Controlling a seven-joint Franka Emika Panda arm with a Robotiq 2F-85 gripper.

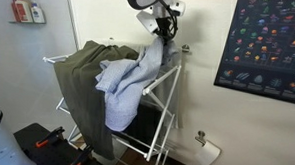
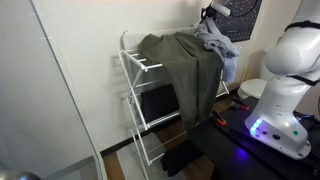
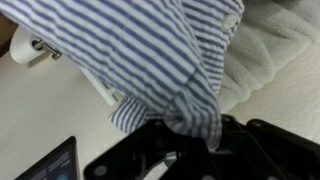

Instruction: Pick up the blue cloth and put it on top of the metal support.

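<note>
The gripper [image 1: 164, 29] stands above one upper corner of the metal support [image 1: 173, 94] and is clamped on a bunched edge of the blue cloth [image 1: 128, 80]. In the wrist view, a pinched fold of the striped fabric runs down between the dark fingers [image 3: 255, 140], which confirms the hold.

The blue cloth hangs from this hold point and spreads down across the top of the metal support, partly over the olive-green garment [image 1: 88, 75] draped there. The high hold probably keeps the fabric clear of the rail ends, so that it is laid on the rack rather than dragged. Most of the cloth's weight appears to rest on the rack, so the placing is judged nearly complete. The release is not yet done.

The top rails are covered by both fabrics, so it cannot be told which rail bears the cloth. In an exterior view the blue cloth [image 2: 216, 42] is small, and the gripper above it is hard to read against a dark wall poster [image 2: 240, 10]. In the wrist view the fabric hides the fingertips. A pale fluffy surface [image 3: 275, 50] cannot be identified.
</note>
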